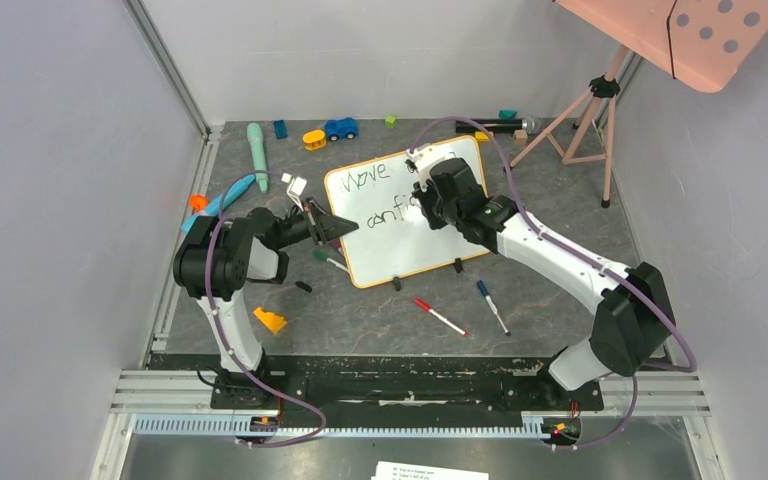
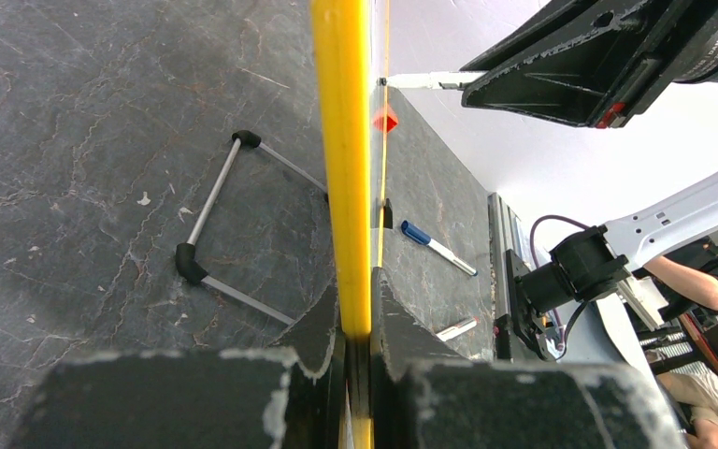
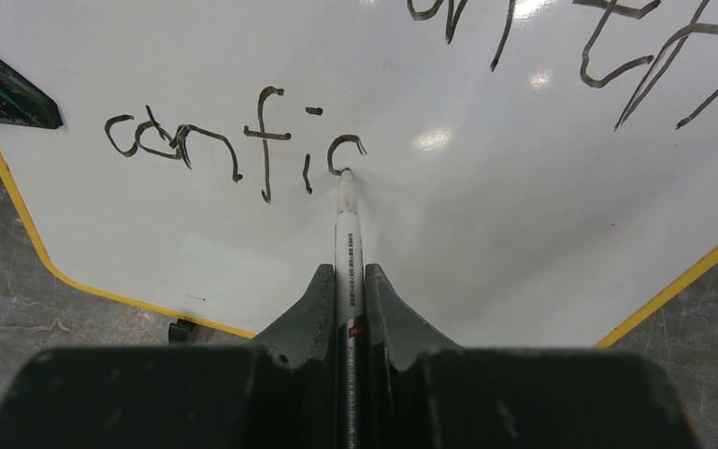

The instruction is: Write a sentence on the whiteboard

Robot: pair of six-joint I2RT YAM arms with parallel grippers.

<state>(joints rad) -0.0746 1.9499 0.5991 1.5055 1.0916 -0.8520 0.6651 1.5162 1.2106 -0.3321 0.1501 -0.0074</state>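
The whiteboard (image 1: 390,235) with its orange frame lies in the middle of the dark mat. Dark lettering (image 1: 370,177) reads "Move" in the top row and "confic" (image 3: 234,145) in the second row. My left gripper (image 1: 332,228) is shut on the board's left edge (image 2: 341,140), which shows as a yellow strip between my fingers. My right gripper (image 1: 426,192) is shut on a white marker (image 3: 348,243). Its tip touches the board at the bottom of the last "c". The marker and right gripper also show in the left wrist view (image 2: 561,65).
A red-capped marker (image 1: 440,317) and a blue-capped marker (image 1: 492,306) lie in front of the board. A green-capped marker (image 1: 330,260), an orange wedge (image 1: 269,320), toys along the far edge (image 1: 340,128) and a pink tripod (image 1: 590,120) stand around.
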